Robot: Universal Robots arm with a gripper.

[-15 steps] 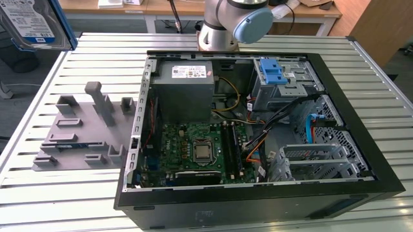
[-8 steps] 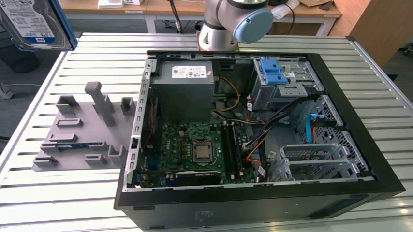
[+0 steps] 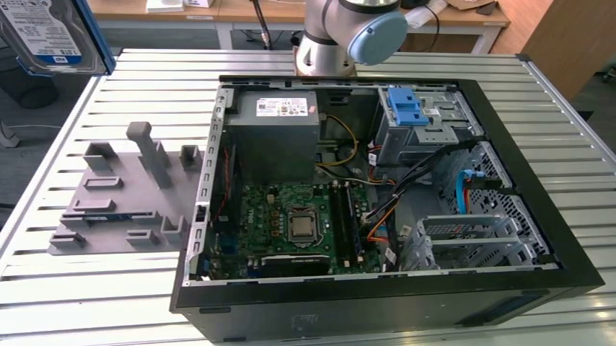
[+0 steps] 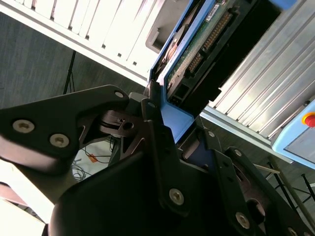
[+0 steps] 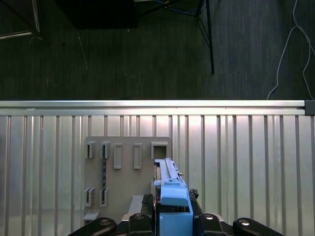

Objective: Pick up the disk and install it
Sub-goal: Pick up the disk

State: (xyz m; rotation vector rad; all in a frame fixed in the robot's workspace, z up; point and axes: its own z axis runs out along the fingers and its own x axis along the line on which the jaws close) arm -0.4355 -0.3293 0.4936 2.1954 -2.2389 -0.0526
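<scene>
Open black computer case [image 3: 385,313] lying on slatted metal surface [image 3: 86,303]. Inside: grey power-supply box [image 3: 274,140] far, green motherboard [image 3: 288,223] near, blue latch [image 3: 406,108] far toward exterior view's right. Grey slotted fixture [image 3: 120,205] just beside case, exterior view's left.

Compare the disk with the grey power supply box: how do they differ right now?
The disk is held aloft, clamped by the tool; the power supply box sits inside the open computer case. The disk looks thinner, with a blue carrier frame and blue-and-white label; the power supply box is bulkier, plain grey with a white sticker. Both are rectangular metal units carrying a label.
</scene>
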